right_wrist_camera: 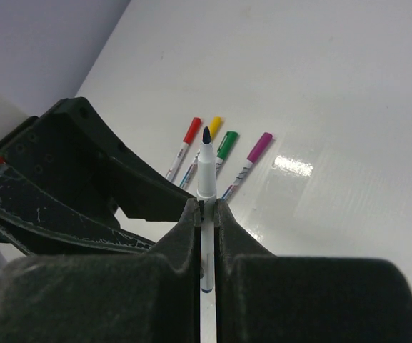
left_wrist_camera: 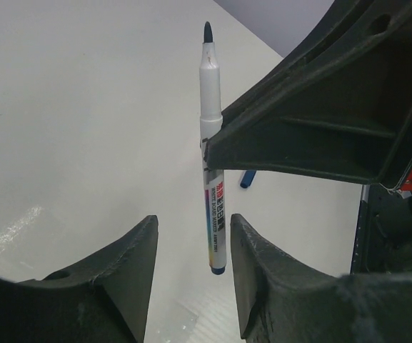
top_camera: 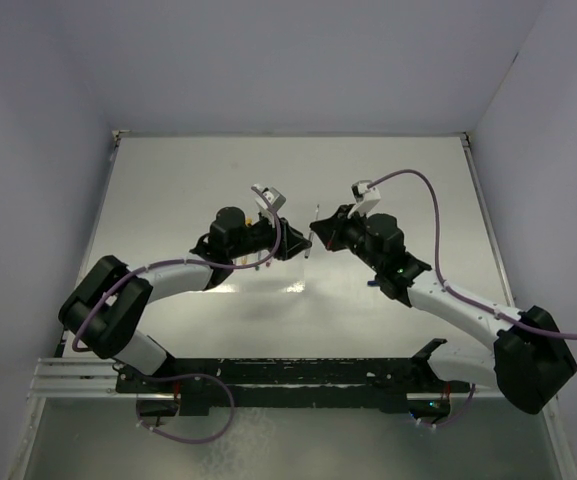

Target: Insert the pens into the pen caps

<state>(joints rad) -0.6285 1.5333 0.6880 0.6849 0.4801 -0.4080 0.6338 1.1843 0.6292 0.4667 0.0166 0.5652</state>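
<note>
Pen with the dark blue tip: where does it sit?

Upright in the right gripper. Both fingers are pressed together on its barrel, and the bare tip points up above them.

And the left gripper?

It is right at that pen's lower end, jaws parted. The end hangs between the two fingers with a sliver of space on each side, so nothing is clamped there.

What lies past the pen on the table?

From the left wrist, a dark blue cap lies loose on its side. It is beyond the pen and a little to its right, well apart from it. I cannot tell which way its mouth faces.

Farther out?

From the right wrist, four more pens lie flat beyond the held pen's tip, fanned out. Each has its far end seated in a cap. The red cap is left of the tip and the yellow cap just behind it. The green cap and purple cap are to the right. Their barrels run back toward the held pen, and the gripper hides the near ends.
</note>
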